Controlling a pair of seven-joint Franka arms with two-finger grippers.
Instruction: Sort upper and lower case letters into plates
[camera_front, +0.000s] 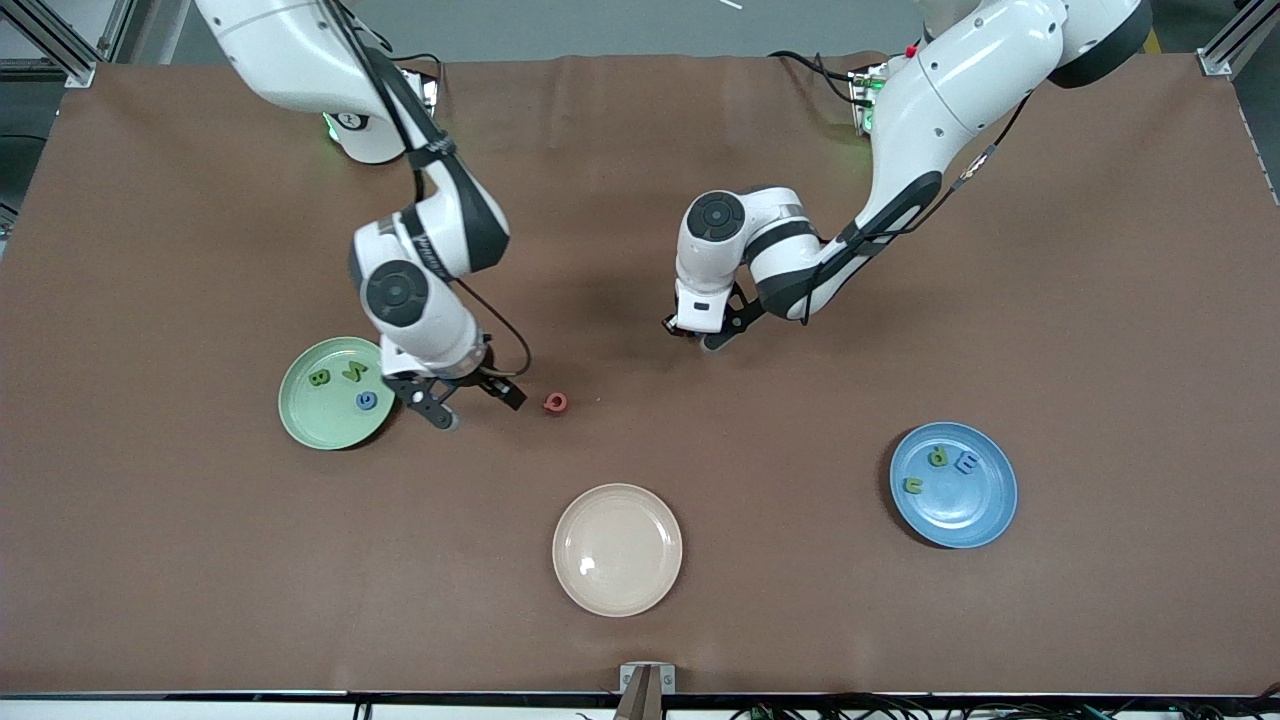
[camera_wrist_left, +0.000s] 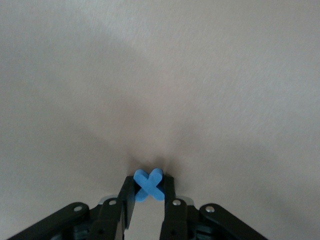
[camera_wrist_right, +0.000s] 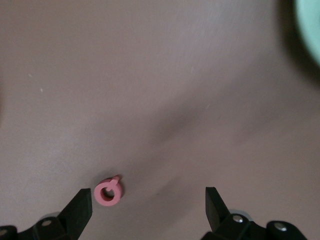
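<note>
This looks like a robotics lab. Two white arms (camera_front: 420, 250) (camera_front: 900, 150) are bolted along the top of the frame to a wide table under a plain brown mat (camera_front: 1000, 330). Aluminium frame struts (camera_front: 60, 45) stand at the upper corners, bundled cables (camera_front: 900, 712) trail along the bottom edge, and a camera mount (camera_front: 646, 690) pokes up at bottom centre. The floor at upper left is bare grey.

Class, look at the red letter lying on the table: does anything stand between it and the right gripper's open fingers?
Nothing visible does. The red letter lies on bare table beside the open right gripper, with no other piece between them.
</note>
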